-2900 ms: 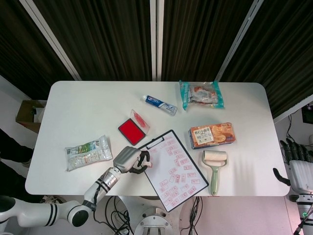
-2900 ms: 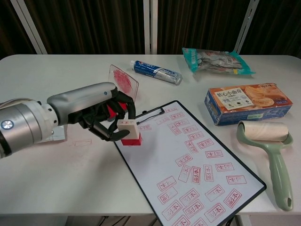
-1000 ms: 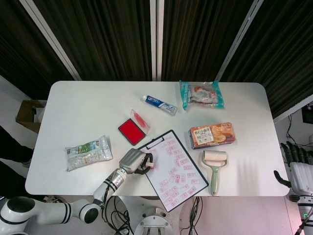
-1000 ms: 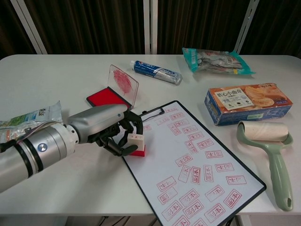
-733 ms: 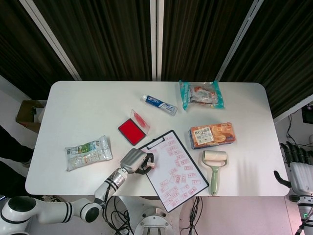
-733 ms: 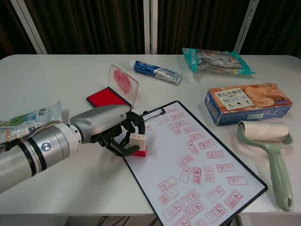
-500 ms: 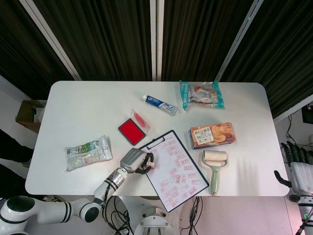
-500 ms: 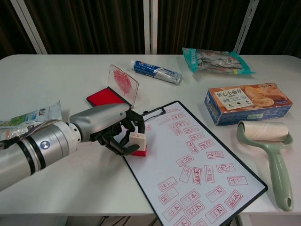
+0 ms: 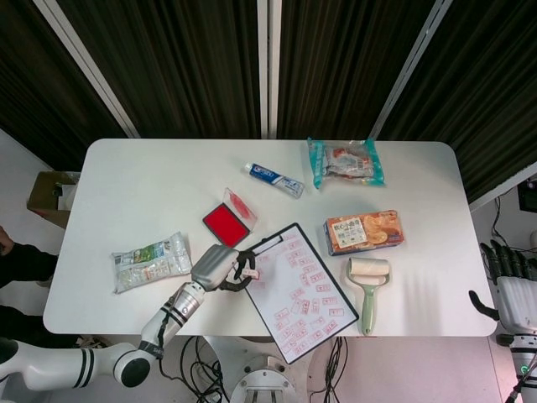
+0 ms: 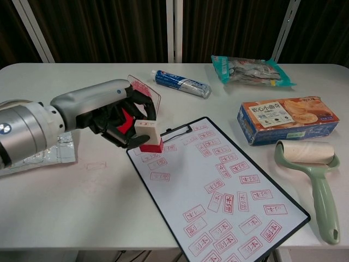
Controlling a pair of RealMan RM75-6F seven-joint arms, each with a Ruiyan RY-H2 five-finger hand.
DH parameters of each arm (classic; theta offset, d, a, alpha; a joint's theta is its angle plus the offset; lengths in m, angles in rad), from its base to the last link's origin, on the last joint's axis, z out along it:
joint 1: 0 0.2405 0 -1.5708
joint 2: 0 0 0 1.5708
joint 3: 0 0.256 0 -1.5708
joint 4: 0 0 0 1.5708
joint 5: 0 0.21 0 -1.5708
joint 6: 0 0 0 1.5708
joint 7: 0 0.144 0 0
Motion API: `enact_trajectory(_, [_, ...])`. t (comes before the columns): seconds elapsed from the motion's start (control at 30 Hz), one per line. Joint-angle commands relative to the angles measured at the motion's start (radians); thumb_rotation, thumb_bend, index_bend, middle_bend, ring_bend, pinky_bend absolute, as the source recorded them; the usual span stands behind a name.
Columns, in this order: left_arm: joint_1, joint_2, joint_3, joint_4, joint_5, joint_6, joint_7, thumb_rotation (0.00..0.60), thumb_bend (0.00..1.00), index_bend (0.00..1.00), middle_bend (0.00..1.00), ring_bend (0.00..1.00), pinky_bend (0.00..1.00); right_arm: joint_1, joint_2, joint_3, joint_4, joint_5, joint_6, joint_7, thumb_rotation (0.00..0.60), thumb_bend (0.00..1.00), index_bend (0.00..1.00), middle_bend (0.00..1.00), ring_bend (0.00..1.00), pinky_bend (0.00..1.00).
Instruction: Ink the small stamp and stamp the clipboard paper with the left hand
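Observation:
My left hand (image 10: 112,115) grips the small stamp (image 10: 149,136), a pale block with a red base, tilted just above the clipboard's (image 10: 297,214) upper left corner. In the head view the left hand (image 9: 215,268) hangs at the clipboard's (image 9: 351,311) left edge. The paper (image 10: 185,188) carries several red rectangular prints, one of them (image 10: 160,176) below the stamp. The red ink pad (image 9: 225,225) lies open behind the hand, with its clear lid (image 10: 146,87) standing up. My right hand (image 9: 508,284) hangs beyond the table's right edge, fingers apart and holding nothing.
A toothpaste tube (image 10: 181,83) and a teal snack bag (image 10: 248,70) lie at the back. An orange biscuit box (image 10: 286,119) and a green lint roller (image 10: 316,177) sit right of the clipboard. A green packet (image 9: 151,260) lies at the left.
My left hand has lifted the stamp off the paper and drawn it up and to the left. A print shows where the stamp pressed.

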Motion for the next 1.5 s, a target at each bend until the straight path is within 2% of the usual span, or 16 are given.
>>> enact_trajectory(0.03, [0.044,0.038,0.054,-0.021,0.034,0.037,-0.021,0.600,0.45,0.67,0.72,1.00,1.00,0.002,-0.002,-0.001,-0.001,-0.002,-0.002,-0.004,0.600,0.21,0.00,0.00,0.00,0.00])
enact_trajectory(0.3, [0.126,0.034,0.133,0.095,0.103,0.106,-0.105,0.600,0.45,0.67,0.72,1.00,1.00,0.005,-0.010,-0.005,-0.006,-0.005,-0.007,-0.019,0.600,0.21,0.00,0.00,0.00,0.00])
enact_trajectory(0.77, [0.182,-0.056,0.138,0.335,0.167,0.168,-0.202,0.600,0.45,0.66,0.71,1.00,1.00,0.004,0.000,-0.005,-0.032,-0.004,0.001,-0.046,0.600,0.21,0.00,0.00,0.00,0.00])
enact_trajectory(1.17, [0.195,-0.056,0.135,0.366,0.172,0.143,-0.221,0.600,0.43,0.62,0.67,1.00,1.00,0.009,0.001,-0.006,-0.042,-0.009,-0.001,-0.054,0.600,0.21,0.00,0.00,0.00,0.00])
enact_trajectory(1.33, [0.189,-0.051,0.138,0.372,0.185,0.126,-0.221,0.600,0.42,0.52,0.60,1.00,1.00,0.008,0.004,-0.003,-0.042,-0.008,0.004,-0.054,0.600,0.21,0.00,0.00,0.00,0.00])
enact_trajectory(1.5, [0.193,-0.052,0.136,0.376,0.189,0.123,-0.225,0.600,0.41,0.49,0.56,1.00,1.00,0.010,0.005,-0.001,-0.043,-0.007,0.004,-0.053,0.600,0.21,0.00,0.00,0.00,0.00])
